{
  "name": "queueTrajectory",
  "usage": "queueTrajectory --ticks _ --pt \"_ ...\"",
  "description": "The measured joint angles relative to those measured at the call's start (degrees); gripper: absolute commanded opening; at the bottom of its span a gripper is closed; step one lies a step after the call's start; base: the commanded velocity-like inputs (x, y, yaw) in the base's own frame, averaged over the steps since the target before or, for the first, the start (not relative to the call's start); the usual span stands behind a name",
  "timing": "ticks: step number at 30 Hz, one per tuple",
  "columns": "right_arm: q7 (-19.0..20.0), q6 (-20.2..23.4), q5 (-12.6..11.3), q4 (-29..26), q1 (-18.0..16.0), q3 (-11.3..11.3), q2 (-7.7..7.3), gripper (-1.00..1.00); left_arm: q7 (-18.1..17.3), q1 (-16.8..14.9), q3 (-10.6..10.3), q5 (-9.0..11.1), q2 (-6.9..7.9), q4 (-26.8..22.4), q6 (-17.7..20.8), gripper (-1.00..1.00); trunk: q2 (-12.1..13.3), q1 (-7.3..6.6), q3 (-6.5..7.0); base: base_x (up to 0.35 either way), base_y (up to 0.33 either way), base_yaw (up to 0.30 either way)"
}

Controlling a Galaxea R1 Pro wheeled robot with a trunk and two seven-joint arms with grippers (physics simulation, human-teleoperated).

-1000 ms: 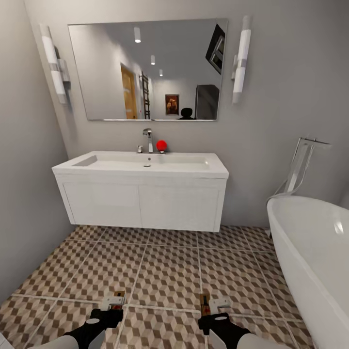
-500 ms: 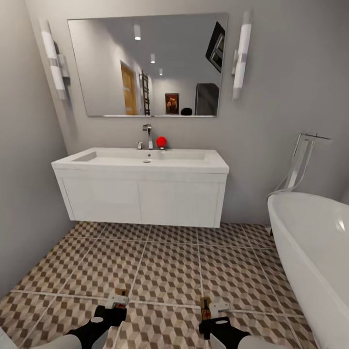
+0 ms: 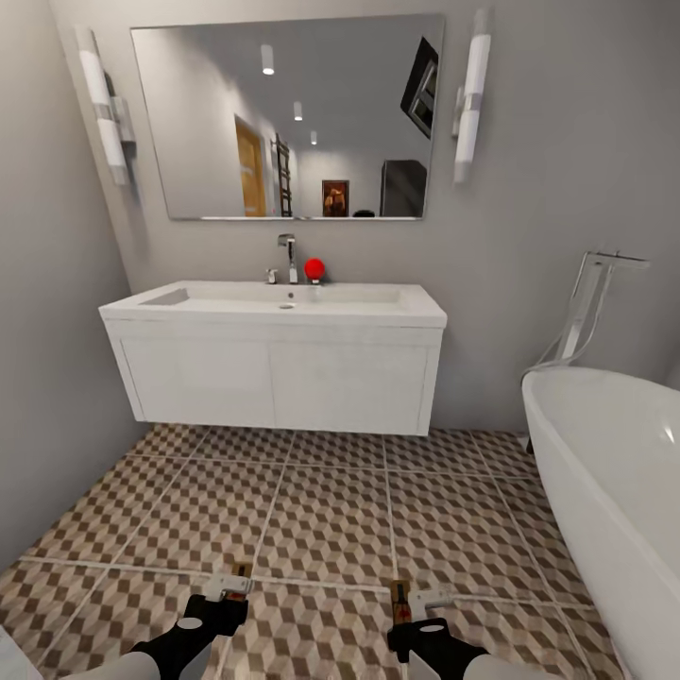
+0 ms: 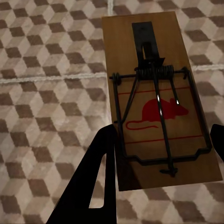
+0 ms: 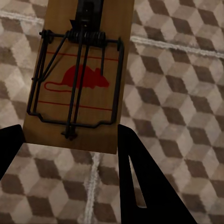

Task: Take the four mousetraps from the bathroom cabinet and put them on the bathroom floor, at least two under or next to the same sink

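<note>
Even, bright simulated light fills the head view, with two glowing white tube wall lamps (image 3: 469,104) and slight wide-angle stretching at the edges. Both wrist views are dimmer and softly blurred.

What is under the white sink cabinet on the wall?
Under the sink cabinet only patterned floor tiles show, with no mousetrap there. The tiles farthest back, by the wall, are hidden.

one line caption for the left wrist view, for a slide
Left gripper holds a wooden mousetrap with a red mouse print above the cube-patterned bathroom floor.
</note>
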Motion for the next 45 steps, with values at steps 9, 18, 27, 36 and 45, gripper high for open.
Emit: queueTrajectory --ticks 9,18,27,36,45 --pt "0.0 -0.1 0.0 0.0 0.0 0.0 0.0 -1.0 0.0 0.0 0.0 0.0 0.0 0.0 -0.2 -1.0 -3.6 1.98 -1.62 0.0 0.0 0.0" --pt "0.0 -0.1 0.0 0.0 0.0 0.0 0.0 -1.0 0.2 0.0 0.1 0.0 0.0 -0.1 -0.4 -1.0 -4.4 2.42 -1.98 0.0 0.0 0.0" --pt "0.0 -0.1 0.0 0.0 0.0 0.0 0.0 -1.0 0.5 0.0 0.3 0.0 -0.01 -1.0 -0.4 -1.0 -4.8 2.64 -2.15 0.0 0.0 0.0" --pt "0.0 -0.1 0.0 0.0 0.0 0.0 0.0 -1.0 0.6 0.0 0.4 0.0 -0.01 -1.5 -0.3 -1.0 -5.7 3.26 -4.06 0.0 0.0 0.0" --pt "0.0 -0.1 0.0 0.0 0.0 0.0 0.0 -1.0 0.7 0.0 0.4 0.0 -0.01 -1.6 -0.4 -1.0 -5.7 3.29 -4.29 0.0 0.0 0.0"
